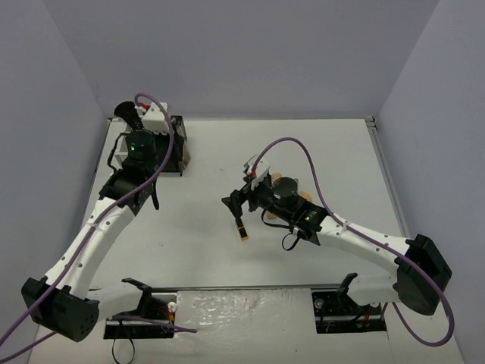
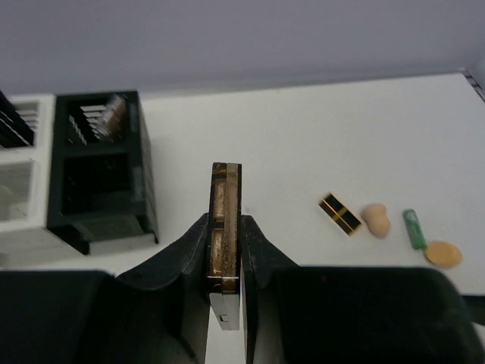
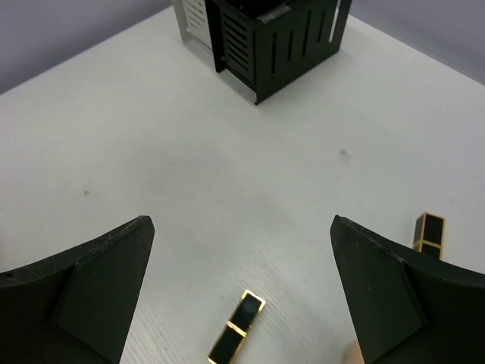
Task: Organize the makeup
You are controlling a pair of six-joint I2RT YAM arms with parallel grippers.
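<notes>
The desk [image 2: 318, 129] was white. The flat thin palette [image 2: 226, 189] had a brown and gold edge. The left tool [image 2: 226, 231] was black, and the right tool [image 3: 241, 224] was black too. One slatted plastic bin [image 2: 102, 182] was black with stripy slits. The other slatted plastic bin [image 2: 23, 189] was white. The short boxy lipstick [image 2: 339, 214] was black with gold lines. The egg-shaped sponge [image 2: 376, 220] was peach. The small plastic tube [image 2: 414, 227] was green. The thin cable [image 1: 286, 139] was purple.
</notes>
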